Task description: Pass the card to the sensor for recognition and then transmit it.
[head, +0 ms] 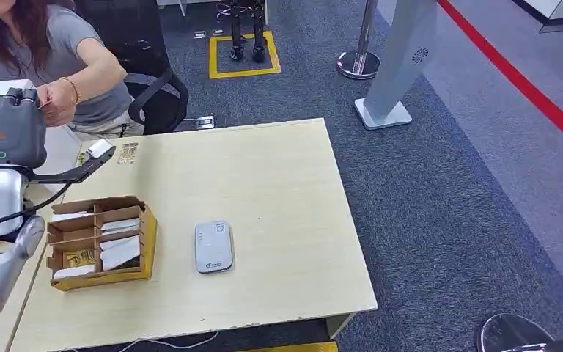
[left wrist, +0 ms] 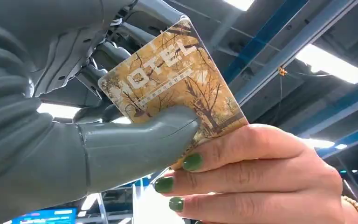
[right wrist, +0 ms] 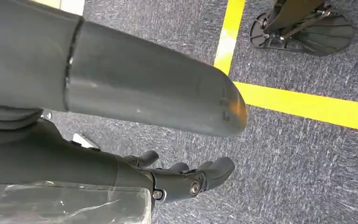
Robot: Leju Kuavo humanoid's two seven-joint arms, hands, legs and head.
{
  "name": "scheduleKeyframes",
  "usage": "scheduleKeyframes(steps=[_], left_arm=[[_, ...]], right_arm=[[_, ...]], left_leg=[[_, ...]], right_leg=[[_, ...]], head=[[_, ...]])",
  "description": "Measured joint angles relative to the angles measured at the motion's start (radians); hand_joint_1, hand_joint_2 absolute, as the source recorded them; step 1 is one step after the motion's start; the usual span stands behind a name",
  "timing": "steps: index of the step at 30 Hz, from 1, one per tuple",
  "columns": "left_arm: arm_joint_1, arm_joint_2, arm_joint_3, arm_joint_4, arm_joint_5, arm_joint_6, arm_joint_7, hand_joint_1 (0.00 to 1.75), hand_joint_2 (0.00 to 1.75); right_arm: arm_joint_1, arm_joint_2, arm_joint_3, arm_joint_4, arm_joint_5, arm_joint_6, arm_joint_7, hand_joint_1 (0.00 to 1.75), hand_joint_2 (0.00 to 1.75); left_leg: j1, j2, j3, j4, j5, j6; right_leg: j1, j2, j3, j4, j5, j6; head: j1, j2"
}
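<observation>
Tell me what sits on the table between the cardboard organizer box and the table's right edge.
In the head view, a small grey-white sensor device lies flat just right of the cardboard box. Past it, bare tabletop runs to the right edge.

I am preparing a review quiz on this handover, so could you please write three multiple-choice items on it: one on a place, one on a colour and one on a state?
1. Where does the card reader lie?
A. on the table, right of the cardboard box
B. inside the box
C. on the carpet

2. What colour are the person's nails?
A. red
B. green
C. unpainted

3. Who grips the card?
A. the left hand alone
B. the person's hand alone
C. both

Key: 1 A, head view shows it beside the box; 2 B, green polish; 3 C, thumb and person's fingers both on it.
</observation>
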Motion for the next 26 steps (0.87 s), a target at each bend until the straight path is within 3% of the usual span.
scheduleKeyframes(steps=[26], left_arm=[[0.005, 0.000, -0.011, 0.023, 0.000, 0.010, 0.024, 0.00, 1.75]], right_arm=[[0.012, 0.000, 0.000, 0.003, -0.009, 0.000, 0.001, 0.00, 0.00]], left_leg=[[0.000, 0.000, 0.000, 0.000, 0.000, 0.000]], right_leg=[[0.000, 0.000, 0.000, 0.000, 0.000, 0.000]], head=[[0.000, 0.000]])
